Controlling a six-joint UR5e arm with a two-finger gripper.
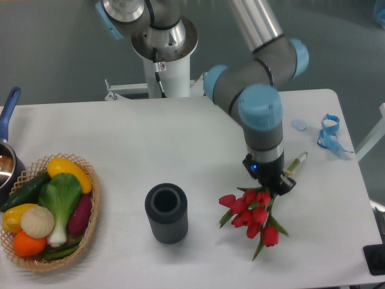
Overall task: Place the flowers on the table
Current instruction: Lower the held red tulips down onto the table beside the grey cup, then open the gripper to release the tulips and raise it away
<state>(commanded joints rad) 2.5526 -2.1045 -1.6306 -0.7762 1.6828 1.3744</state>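
The flowers (254,215), a bunch of red tulips with green leaves, lie low over the white table (180,138) at its right front. The blooms point toward the front edge and the stem ends (298,161) stick out to the back right. My gripper (270,182) points down at a slight tilt over the bunch and is closed around the stems just behind the blooms. The wrist hides most of the fingers. I cannot tell whether the blooms touch the tabletop.
A dark grey ribbed vase (166,212) stands upright left of the flowers. A wicker basket (90,220) of vegetables sits at the front left. A pot with a blue handle (9,108) is at the left edge. A blue ribbon (329,133) lies at the back right.
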